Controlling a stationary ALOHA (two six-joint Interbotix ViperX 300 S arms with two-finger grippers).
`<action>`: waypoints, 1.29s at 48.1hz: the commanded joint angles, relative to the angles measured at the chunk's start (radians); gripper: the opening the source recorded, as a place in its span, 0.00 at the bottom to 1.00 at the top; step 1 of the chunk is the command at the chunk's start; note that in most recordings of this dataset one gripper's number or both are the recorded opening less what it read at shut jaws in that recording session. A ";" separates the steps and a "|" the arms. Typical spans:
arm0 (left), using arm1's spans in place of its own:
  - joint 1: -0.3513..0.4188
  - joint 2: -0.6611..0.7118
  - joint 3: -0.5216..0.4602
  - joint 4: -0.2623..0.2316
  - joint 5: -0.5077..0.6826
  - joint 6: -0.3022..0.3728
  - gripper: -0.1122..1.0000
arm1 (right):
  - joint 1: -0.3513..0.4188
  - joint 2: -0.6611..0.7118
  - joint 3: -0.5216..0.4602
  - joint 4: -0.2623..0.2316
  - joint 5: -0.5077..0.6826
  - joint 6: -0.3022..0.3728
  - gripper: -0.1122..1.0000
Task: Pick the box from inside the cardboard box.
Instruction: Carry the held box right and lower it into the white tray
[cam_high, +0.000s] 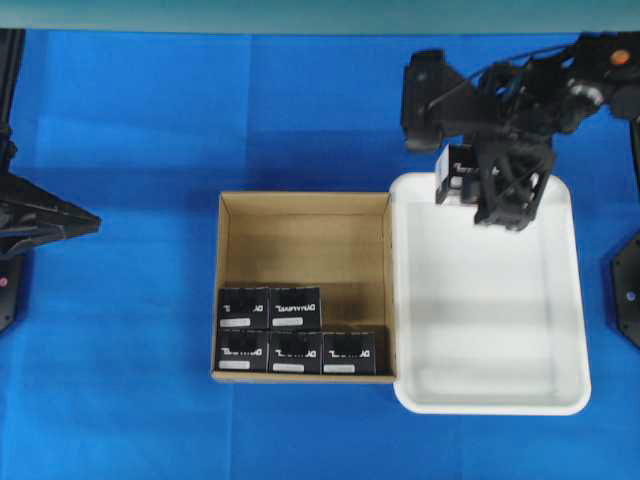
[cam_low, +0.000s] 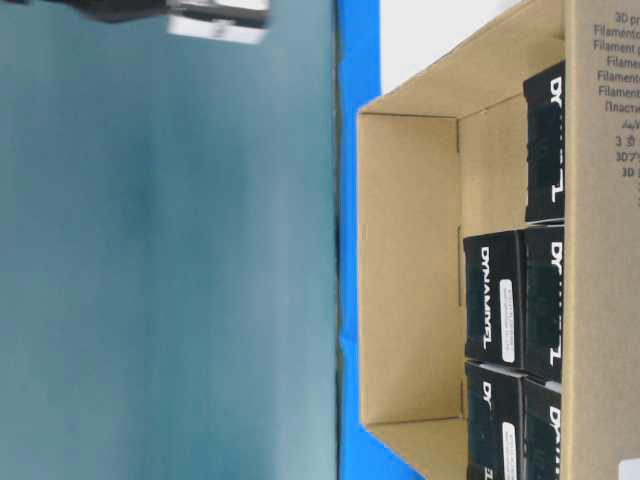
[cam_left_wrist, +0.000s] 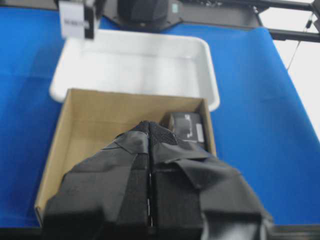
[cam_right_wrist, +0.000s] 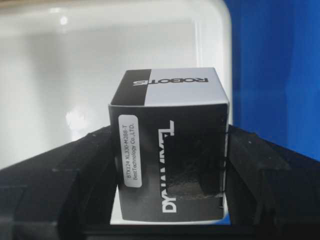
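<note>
While the left gripper (cam_left_wrist: 150, 200) sits closed, the right gripper (cam_right_wrist: 170, 165) holds a box (cam_right_wrist: 170, 160) over the tray's (cam_high: 560, 300) far left corner.

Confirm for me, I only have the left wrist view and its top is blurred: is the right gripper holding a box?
Observer: Yes. The right gripper clamps a box between its fingers, white label facing its camera.
Operator: Where is it?
Observer: Seen from overhead, it hangs at a corner of the tray, outside the carton.
Operator: How many are in the carton? I see one.
Observer: Five boxes, in two rows against one wall.
</note>
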 joint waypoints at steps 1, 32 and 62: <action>0.000 0.008 -0.032 0.003 -0.009 -0.002 0.05 | 0.015 0.023 0.046 0.003 -0.077 -0.002 0.65; 0.000 0.017 -0.038 0.003 -0.009 -0.002 0.05 | 0.038 0.235 0.146 -0.003 -0.348 -0.008 0.65; 0.000 0.017 -0.038 0.002 -0.009 -0.002 0.05 | 0.032 0.268 0.141 -0.002 -0.359 -0.032 0.65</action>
